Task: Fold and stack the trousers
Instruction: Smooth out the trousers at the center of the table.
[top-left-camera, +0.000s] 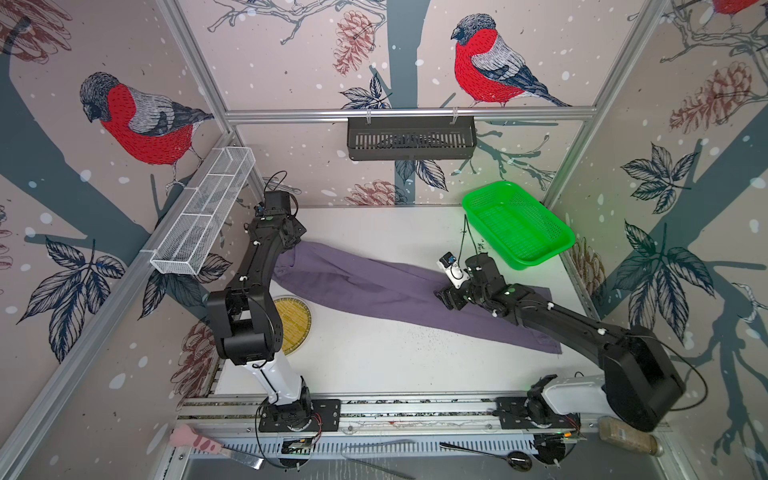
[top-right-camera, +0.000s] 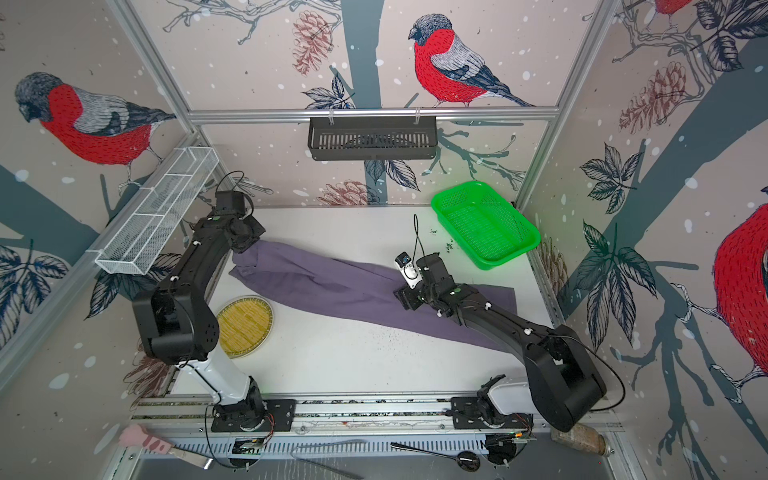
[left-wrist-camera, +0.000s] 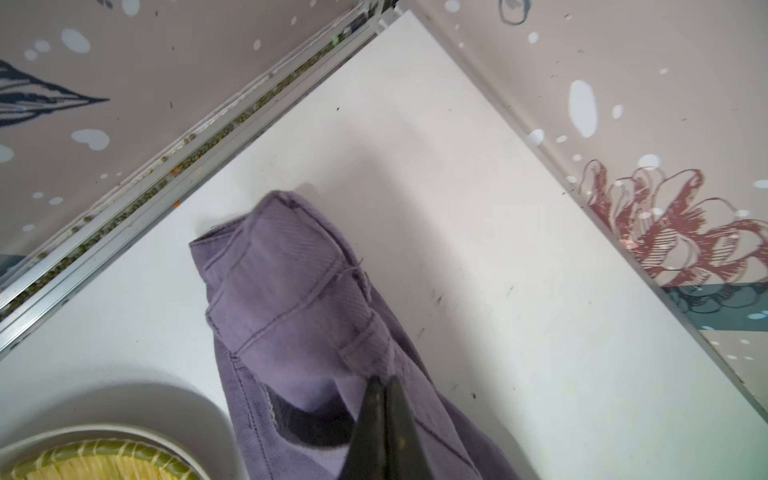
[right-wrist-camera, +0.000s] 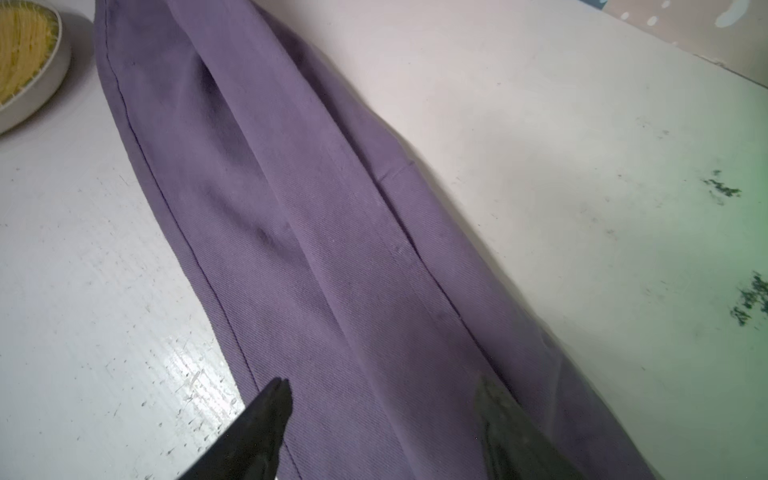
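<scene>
Looks like the first fold's starting: trousers (top-left-camera: 374, 286) lie stretched on the tabletop (top-left-camera: 374, 365) beside the yellow dish (top-left-camera: 293, 324), left hand (left-wrist-camera: 384, 384) pinching the waist end near it, right hand (right-wrist-camera: 382, 384) spread wide over the legs farther off, probably needing a grip next.

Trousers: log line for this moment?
trousers: laid out full length | left pincer: shut on waist end | right pincer: open over leg

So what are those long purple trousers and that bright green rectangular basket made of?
The long purple-grey trousers look like a woven twill, perhaps cotton, with a matte finish: fine diagonal ribs and stitched seams show. The bright green rectangular basket looks like moulded plastic, slightly glossy, with a perforated grid floor.
</scene>
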